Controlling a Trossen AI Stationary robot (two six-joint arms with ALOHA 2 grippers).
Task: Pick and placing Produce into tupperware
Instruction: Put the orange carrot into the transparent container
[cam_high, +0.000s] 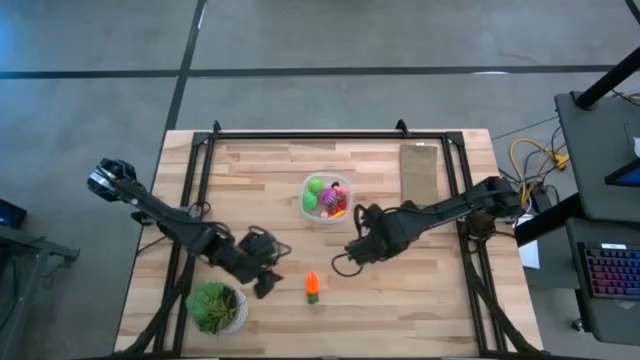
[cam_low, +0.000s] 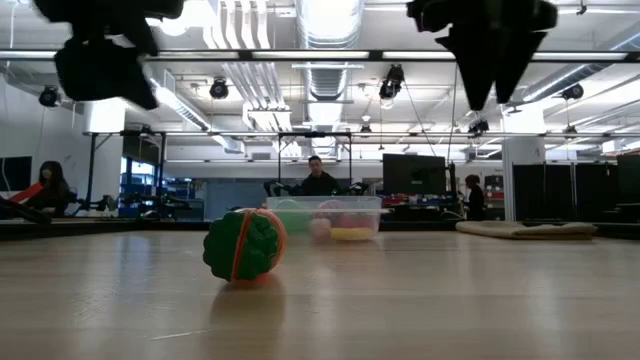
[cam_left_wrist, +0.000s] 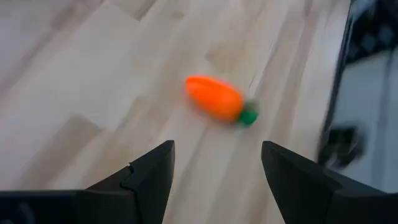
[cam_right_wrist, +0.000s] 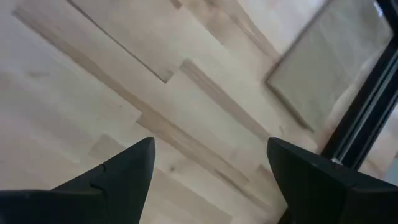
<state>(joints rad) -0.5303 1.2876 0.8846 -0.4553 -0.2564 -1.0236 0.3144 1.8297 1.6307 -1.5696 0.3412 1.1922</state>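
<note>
Carrot (cam_left_wrist: 214, 98) lies free beyond the gaping left claw (cam_left_wrist: 214, 171); right claw (cam_right_wrist: 208, 165) gapes too.

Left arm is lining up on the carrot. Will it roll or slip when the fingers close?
The carrot lies on its side on bare wood; its rounded, tapered body would probably roll if nudged. It looks smooth, so it may slip toward its narrow end. The left gripper is open, with the carrot ahead of its fingers.

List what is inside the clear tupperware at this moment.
The tupperware holds several produce pieces: a green one, a purple spiky one, plus red and yellow bits at its edge. Anything beneath them is covered. The carrot lies outside on the table.
</note>
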